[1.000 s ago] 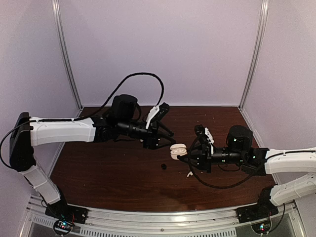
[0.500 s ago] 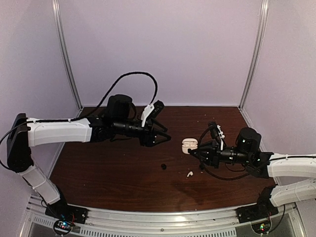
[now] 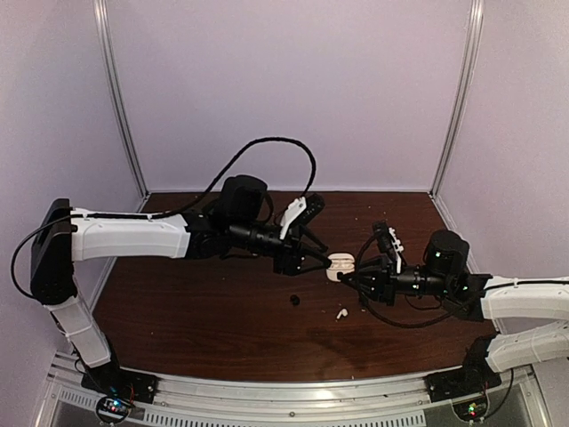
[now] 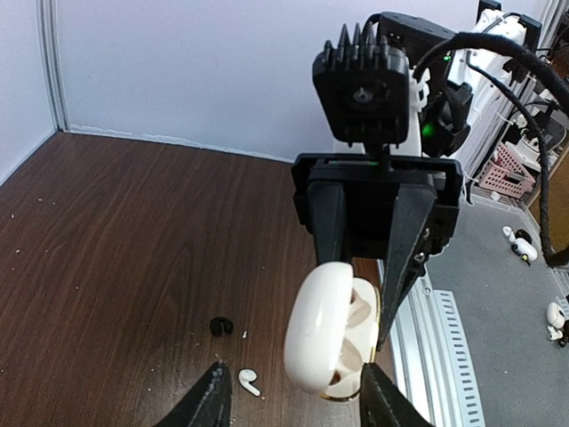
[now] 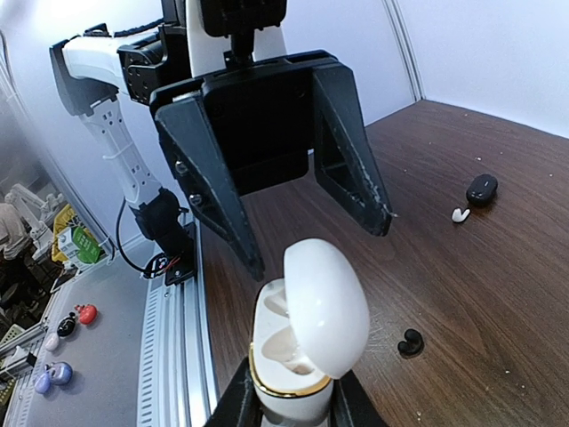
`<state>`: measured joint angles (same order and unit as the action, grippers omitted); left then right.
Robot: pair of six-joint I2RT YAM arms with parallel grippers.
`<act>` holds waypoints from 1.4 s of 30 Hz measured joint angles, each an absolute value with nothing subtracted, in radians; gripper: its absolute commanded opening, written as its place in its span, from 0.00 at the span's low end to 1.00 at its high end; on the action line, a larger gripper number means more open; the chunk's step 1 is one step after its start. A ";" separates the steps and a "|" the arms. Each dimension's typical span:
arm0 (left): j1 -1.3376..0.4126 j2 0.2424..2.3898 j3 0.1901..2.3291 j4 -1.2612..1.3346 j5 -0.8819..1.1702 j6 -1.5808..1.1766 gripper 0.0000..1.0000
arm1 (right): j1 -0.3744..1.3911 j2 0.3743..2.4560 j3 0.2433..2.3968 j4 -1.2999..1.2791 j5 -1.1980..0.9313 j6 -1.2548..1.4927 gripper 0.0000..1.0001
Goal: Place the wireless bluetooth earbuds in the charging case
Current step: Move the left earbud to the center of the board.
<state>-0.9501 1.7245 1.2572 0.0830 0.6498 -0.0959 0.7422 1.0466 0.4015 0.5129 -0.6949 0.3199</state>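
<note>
My right gripper [image 3: 347, 272] is shut on a white charging case [image 3: 340, 264] and holds it above the table with its lid open. In the right wrist view the case [image 5: 302, 342] stands upright between my fingers, and its two sockets look empty. My left gripper [image 3: 316, 260] is open and empty, just left of the case, with its jaws facing it [image 5: 317, 247]. In the left wrist view the case [image 4: 329, 329] hangs just beyond my left fingertips [image 4: 212, 400]. A black earbud [image 3: 295, 300] and a white earbud [image 3: 340, 313] lie on the table below.
The brown table [image 3: 204, 311] has a metal rail [image 3: 284, 391] along its near edge. In the right wrist view another white earbud [image 5: 460, 214] lies next to a small rounded black thing [image 5: 482, 188] further off. White walls close in the back and sides.
My right gripper drew back to the right with the case, then slowed down. My left gripper moved right and now faces the case, open.
</note>
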 measured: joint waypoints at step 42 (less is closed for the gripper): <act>-1.006 2.028 1.446 -0.167 0.442 -0.105 0.50 | 0.389 0.820 0.347 0.412 -0.588 0.441 0.01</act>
